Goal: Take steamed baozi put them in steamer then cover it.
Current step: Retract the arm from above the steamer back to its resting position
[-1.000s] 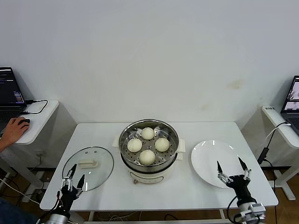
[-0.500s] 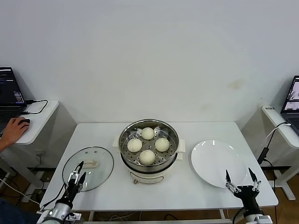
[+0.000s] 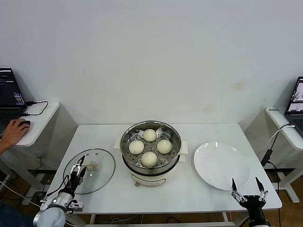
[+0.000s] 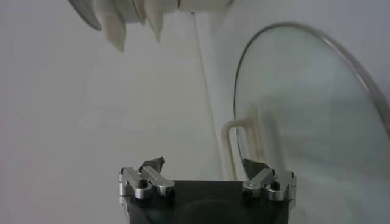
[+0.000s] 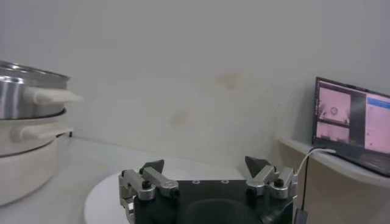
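Several off-white baozi (image 3: 149, 159) sit inside the shiny steel steamer (image 3: 129, 134) on its cream pot base at the table's middle. The clear glass cover (image 3: 100, 166) with a cream handle (image 3: 91, 165) lies flat on the table to the steamer's left; it also shows in the left wrist view (image 4: 311, 109). My left gripper (image 3: 79, 168) is open over the cover's near left edge, close to the handle. My right gripper (image 3: 246, 187) is open and empty, low at the table's front right edge, just in front of the white plate (image 3: 221, 165).
Side desks with laptops stand at far left (image 3: 9, 94) and far right (image 3: 297, 100); a person's hand (image 3: 13, 132) rests on a mouse at the left desk. The steamer's side handle (image 5: 52, 95) shows in the right wrist view.
My left gripper has moved down and forward onto the cover's near edge toward the handle. My right gripper has drawn back and down toward the table's front edge.
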### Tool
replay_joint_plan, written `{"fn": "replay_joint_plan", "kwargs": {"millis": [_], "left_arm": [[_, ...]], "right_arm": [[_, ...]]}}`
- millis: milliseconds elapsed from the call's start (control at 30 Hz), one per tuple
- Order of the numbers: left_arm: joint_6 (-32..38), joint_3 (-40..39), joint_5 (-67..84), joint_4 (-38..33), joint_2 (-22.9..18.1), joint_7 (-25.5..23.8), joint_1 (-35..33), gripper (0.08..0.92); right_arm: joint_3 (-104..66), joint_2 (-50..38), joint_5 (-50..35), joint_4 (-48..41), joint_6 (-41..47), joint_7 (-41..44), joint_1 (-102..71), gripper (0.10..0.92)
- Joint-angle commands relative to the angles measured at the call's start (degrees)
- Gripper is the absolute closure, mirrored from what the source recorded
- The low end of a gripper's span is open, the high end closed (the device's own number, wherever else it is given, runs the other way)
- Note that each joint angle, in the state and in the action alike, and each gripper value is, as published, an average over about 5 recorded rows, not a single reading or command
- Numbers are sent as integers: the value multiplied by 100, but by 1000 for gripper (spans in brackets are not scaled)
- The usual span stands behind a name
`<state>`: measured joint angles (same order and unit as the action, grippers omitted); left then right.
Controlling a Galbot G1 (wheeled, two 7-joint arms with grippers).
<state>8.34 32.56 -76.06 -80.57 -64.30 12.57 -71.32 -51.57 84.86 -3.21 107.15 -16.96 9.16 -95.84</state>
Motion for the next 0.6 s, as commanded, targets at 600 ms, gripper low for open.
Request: {"fn": "replay_joint_plan", "kwargs": {"millis": [600], "left_arm": [[141, -167, 421, 789, -92, -181, 700, 188]], "right_arm": [[13, 69, 254, -283, -212, 25, 40, 202]]}}
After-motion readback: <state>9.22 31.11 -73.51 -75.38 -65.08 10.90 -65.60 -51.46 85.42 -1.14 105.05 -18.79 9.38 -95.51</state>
